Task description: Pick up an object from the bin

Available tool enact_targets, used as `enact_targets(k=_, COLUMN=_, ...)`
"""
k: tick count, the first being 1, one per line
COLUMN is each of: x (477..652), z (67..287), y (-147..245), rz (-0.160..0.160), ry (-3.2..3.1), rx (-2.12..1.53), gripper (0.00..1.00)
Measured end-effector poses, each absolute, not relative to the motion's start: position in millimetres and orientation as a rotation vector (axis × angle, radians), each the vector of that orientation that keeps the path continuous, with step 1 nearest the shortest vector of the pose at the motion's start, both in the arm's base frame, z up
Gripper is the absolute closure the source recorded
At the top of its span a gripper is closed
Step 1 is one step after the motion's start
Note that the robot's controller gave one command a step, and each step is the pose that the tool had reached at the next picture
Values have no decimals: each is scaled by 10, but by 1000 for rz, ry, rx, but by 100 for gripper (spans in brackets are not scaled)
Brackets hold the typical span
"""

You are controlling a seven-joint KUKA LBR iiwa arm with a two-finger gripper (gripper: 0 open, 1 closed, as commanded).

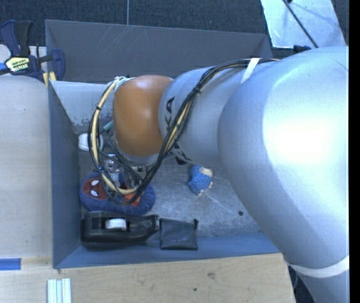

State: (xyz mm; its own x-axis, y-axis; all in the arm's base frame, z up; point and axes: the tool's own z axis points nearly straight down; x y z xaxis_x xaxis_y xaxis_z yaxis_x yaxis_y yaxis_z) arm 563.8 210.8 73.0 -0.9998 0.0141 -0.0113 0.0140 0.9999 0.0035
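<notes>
The silver arm (280,150) reaches in from the right across the grey bin (63,188); its wrist carries a rounded orange cover (140,112), and black and yellow cables (101,128) loop down the cover's left side. The gripper (116,175) points down from under that cover into the left part of the bin; the cover and cables hide its tip, so whether it is open or closed, and whether it has hold of anything, cannot be told.

Directly beneath it lies a blue soft thing with a red patch (101,193), on the bin floor towards the near left; the cables hang just over its top, and it cannot be told whether the gripper touches it.

Just on the near side of it, along the near wall, a black tape dispenser (116,227) with a white roll lies on its side; just to its right is a black folded piece (178,233), also against the near wall. A small blue and tan toy (200,180) sits alone in the middle of the floor, to the right of the gripper and close under the arm; a small white thing (84,142) lies by the left wall, on the far side of the blue soft thing.
</notes>
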Motion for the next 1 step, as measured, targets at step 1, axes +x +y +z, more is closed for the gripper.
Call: enact_targets(k=1, x=5771, z=2413, y=2136, rz=6, ry=3130, rx=-19, gripper=100)
